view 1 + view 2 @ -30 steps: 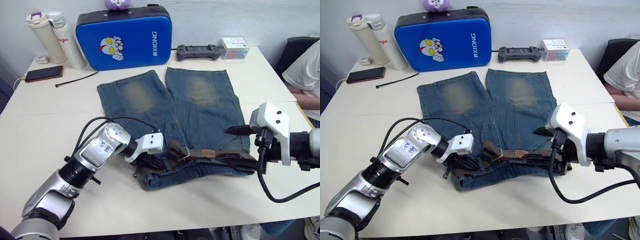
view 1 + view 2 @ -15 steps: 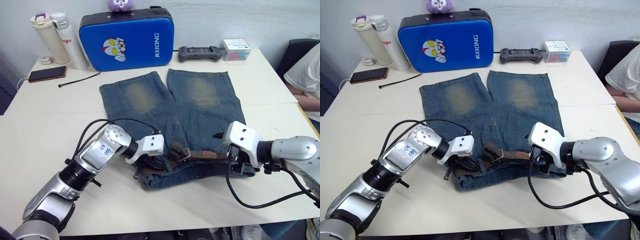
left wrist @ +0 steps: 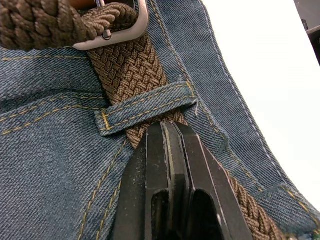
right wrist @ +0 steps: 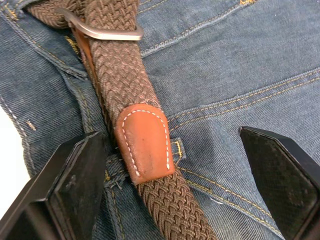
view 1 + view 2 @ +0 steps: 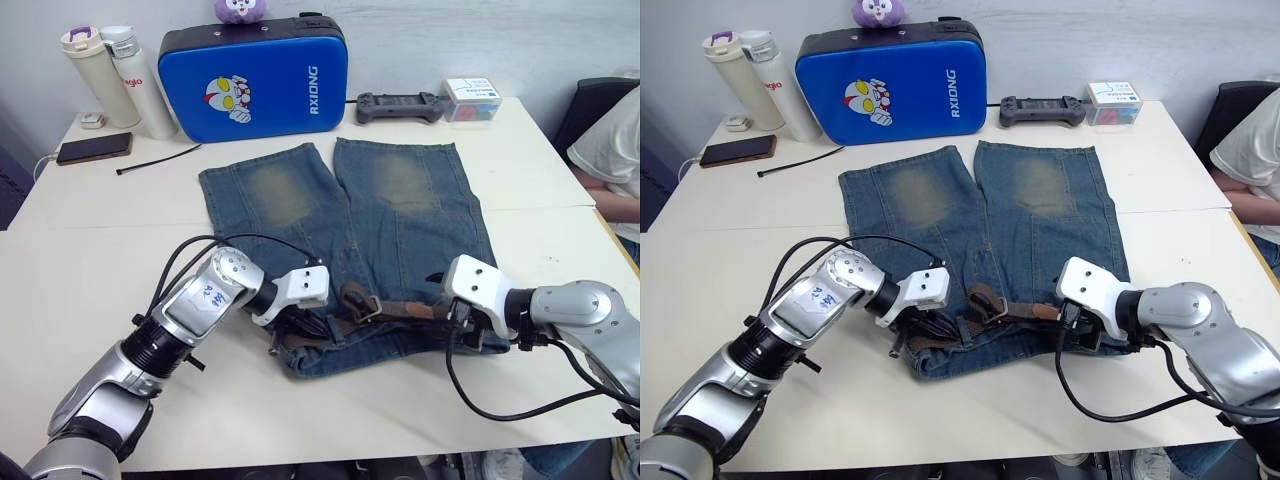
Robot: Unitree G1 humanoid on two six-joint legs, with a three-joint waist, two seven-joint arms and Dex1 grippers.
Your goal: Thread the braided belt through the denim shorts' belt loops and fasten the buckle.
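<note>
The denim shorts (image 5: 400, 200) lie flat on the table, waistband toward me. The braided belt (image 5: 410, 310) runs along that waistband. Its silver buckle (image 3: 115, 35) sits at the middle, with the strap passing through it. My left gripper (image 3: 167, 127) is shut, and its tips rest on the belt right beside a belt loop (image 3: 145, 107) on the waistband's left part (image 5: 300, 322). My right gripper (image 4: 170, 135) hangs open over the right part of the waistband (image 5: 455, 322). The belt's tan leather tip (image 4: 142, 142) lies between its spread fingers.
Along the table's back stand a blue case (image 5: 255, 75), two bottles (image 5: 90, 70), a phone (image 5: 90, 148), a black cable tie (image 5: 155, 160), a game controller (image 5: 398, 103) and a small box (image 5: 470, 97). A person (image 5: 610, 150) sits at the right edge.
My right arm has swung in from the right and come down over the waistband's right end. The left gripper has stayed put.
</note>
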